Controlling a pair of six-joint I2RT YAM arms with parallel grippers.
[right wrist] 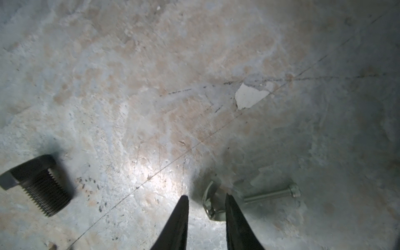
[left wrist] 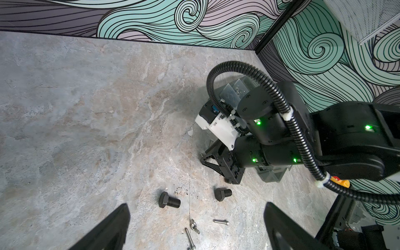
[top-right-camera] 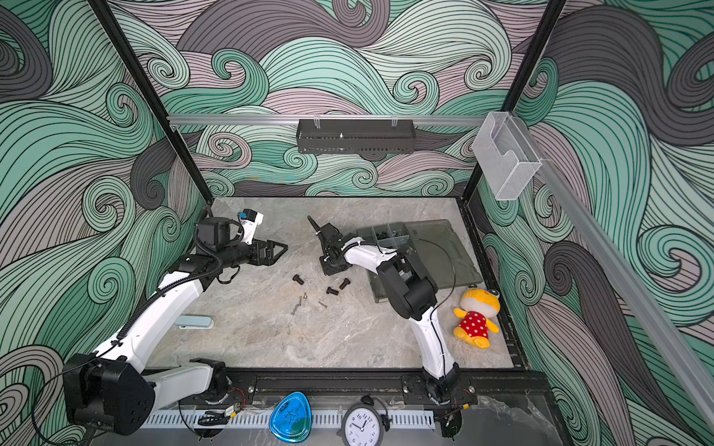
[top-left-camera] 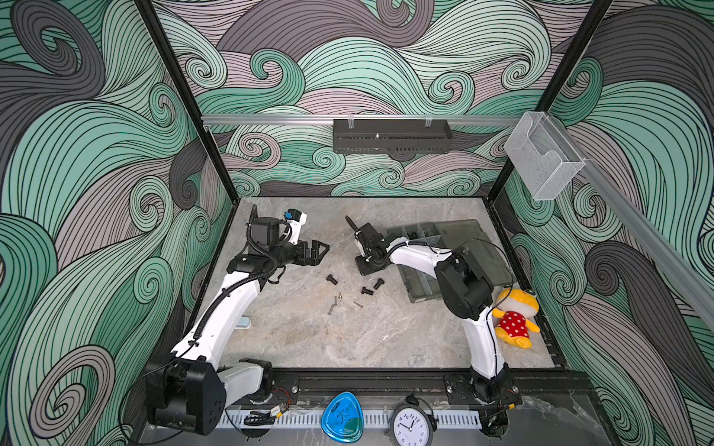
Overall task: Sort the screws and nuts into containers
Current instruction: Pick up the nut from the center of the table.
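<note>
- Seems to be picking a silver nut [right wrist: 213,203] off the surface [right wrist: 151,86], near a silver screw [right wrist: 272,194].
- Has the right hand [right wrist: 205,195] narrow over the nut, not yet clamped on it; left hand [left wrist: 197,206] wide, empty.
- Needs next, probably, a firm close, then a carry to the organiser box [top-left-camera: 415,285], well apart.

Three black bolts [top-left-camera: 331,279] (silver screws [top-left-camera: 333,305] just beside) lie loose on the table [top-left-camera: 309,347].

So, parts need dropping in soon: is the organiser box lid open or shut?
Open. The lid lies flat beside the organiser box, whose dividers show uncovered in both top views.
</note>
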